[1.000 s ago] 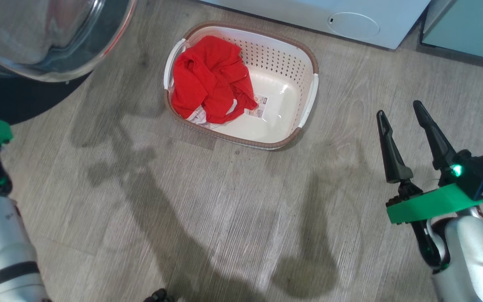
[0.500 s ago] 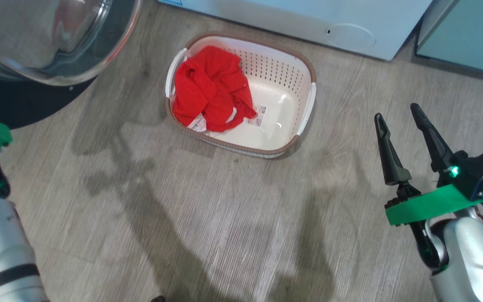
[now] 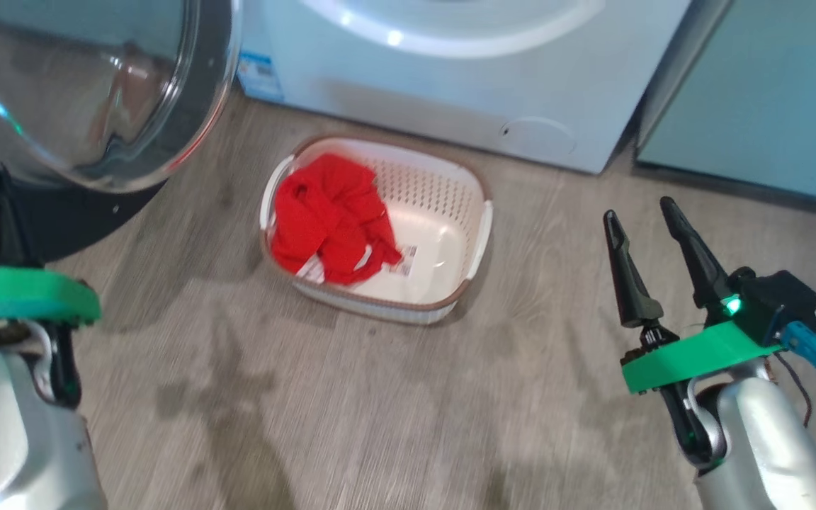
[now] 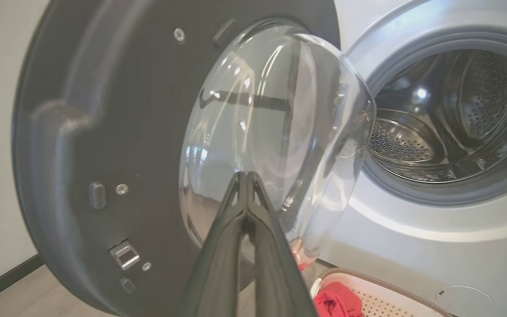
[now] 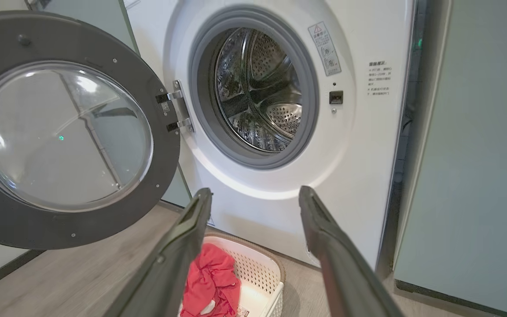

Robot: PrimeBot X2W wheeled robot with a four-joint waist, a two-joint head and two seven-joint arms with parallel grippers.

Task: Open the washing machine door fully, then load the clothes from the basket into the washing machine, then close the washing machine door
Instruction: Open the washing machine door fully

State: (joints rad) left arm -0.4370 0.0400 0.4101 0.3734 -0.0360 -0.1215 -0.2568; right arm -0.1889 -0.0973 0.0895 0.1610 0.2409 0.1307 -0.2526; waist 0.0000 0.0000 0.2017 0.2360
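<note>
Two dark fingers of our left end effector (image 4: pixel 246 176) are clenched tight with nothing between them. They point at the clear bulging window of the washing machine door (image 4: pixel 104 132); we cannot tell whether the tips touch the glass. Our right end effector (image 3: pixel 636 209) is released, its fingers spread wide and empty. It hangs over the floor (image 3: pixel 380 397) to the right of the basket (image 3: pixel 484 227) and well apart from it.

The door stands swung wide open on its hinge at the left of the opening, its black rim facing us in the right wrist view. Behind the grey seal (image 5: pixel 308 110) of the washing machine (image 5: pixel 368 145) we see the steel perforated drum (image 5: pixel 258 92).

The basket sits on the floor just in front of the machine, below the opening. The clothes (image 3: pixel 326 216) lie bunched in its left half: bright red fabric with a little white showing at the lower edge. A label sticker (image 3: pixel 406 256) lies on the basket's bare bottom, just beside them. A pale teal cabinet (image 3: pixel 755 92) stands to the machine's right.
</note>
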